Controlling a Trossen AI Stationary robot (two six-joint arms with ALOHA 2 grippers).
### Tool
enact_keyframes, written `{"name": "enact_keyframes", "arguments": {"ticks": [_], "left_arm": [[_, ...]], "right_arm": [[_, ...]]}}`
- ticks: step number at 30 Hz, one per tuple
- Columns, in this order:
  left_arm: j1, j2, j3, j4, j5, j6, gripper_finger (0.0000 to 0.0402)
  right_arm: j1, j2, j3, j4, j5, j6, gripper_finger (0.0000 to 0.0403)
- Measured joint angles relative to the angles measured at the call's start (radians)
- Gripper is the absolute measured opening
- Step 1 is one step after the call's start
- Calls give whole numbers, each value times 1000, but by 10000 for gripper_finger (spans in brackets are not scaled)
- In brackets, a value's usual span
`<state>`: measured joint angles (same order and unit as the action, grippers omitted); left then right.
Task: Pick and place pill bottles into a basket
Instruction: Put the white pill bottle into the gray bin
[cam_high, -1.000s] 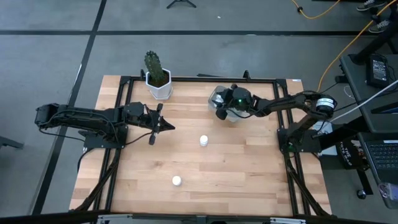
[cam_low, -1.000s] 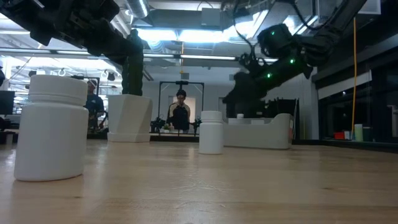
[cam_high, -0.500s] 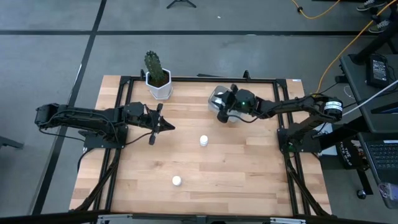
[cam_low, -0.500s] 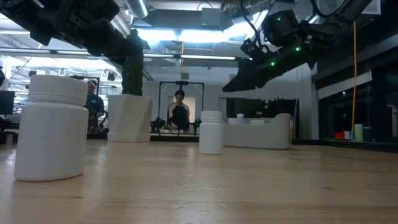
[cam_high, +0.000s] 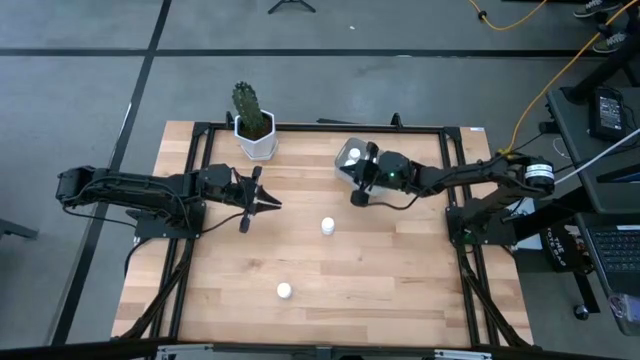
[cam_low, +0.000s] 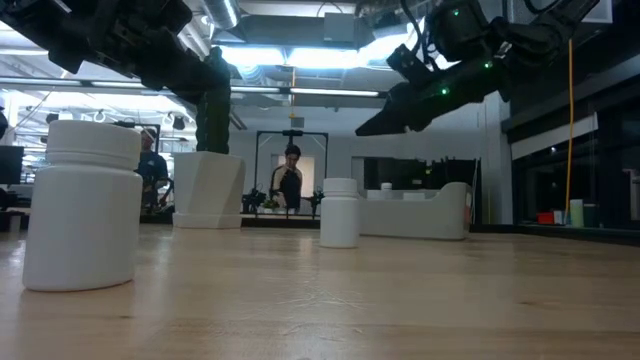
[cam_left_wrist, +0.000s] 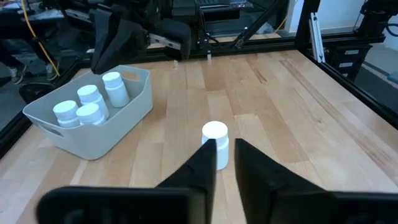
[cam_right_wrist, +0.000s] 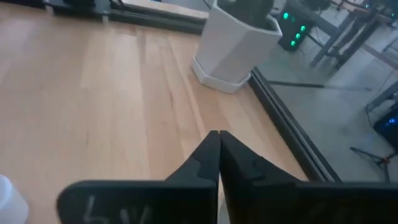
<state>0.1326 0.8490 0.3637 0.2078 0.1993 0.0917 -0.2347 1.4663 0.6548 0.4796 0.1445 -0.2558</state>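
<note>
Inside the basket (cam_left_wrist: 134, 102) stand four pill bottles (cam_left_wrist: 89, 95); right end effector (cam_high: 357, 199) clenched, empty.

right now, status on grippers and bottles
Right gripper shut, empty, just off the basket. Left gripper barely parted, empty. Four bottles in basket, two on table. Nothing blocking.

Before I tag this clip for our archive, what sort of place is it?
Probably a robotics lab or workshop: a wooden table in a black metal frame, cables on a grey floor, and a person at a desk in the room behind.
</note>
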Motion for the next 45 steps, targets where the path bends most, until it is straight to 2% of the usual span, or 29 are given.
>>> {"name": "enact_keyframes", "arguments": {"ticks": [6, 13, 19, 24, 30, 37, 40, 45], "left_arm": [[0, 0, 0, 18, 1, 34, 125], [0, 0, 0, 21, -30, 45, 213], [-2, 0, 0, 21, -31, 58, 264], [-16, 0, 0, 20, -44, 26, 278], [-108, 3, 0, 21, -153, -24, 278], [-301, 52, 0, 19, -378, -131, 278], [-395, 96, 0, 19, -499, -198, 278], [-550, 190, 27, 20, -628, -316, 278]], "right_arm": [[17, -2, 0, 1, 1, 8, 28], [17, -2, 0, 2, 1, 54, 6], [17, -2, 0, 2, 1, 97, 11], [17, -2, 0, 2, -14, 97, 10], [24, -2, 0, 2, -15, 93, 4], [84, -15, -1, -1, 1, 38, 3], [117, -27, -1, -5, 27, 37, 4], [172, -54, -1, -62, 58, 41, 2]]}}
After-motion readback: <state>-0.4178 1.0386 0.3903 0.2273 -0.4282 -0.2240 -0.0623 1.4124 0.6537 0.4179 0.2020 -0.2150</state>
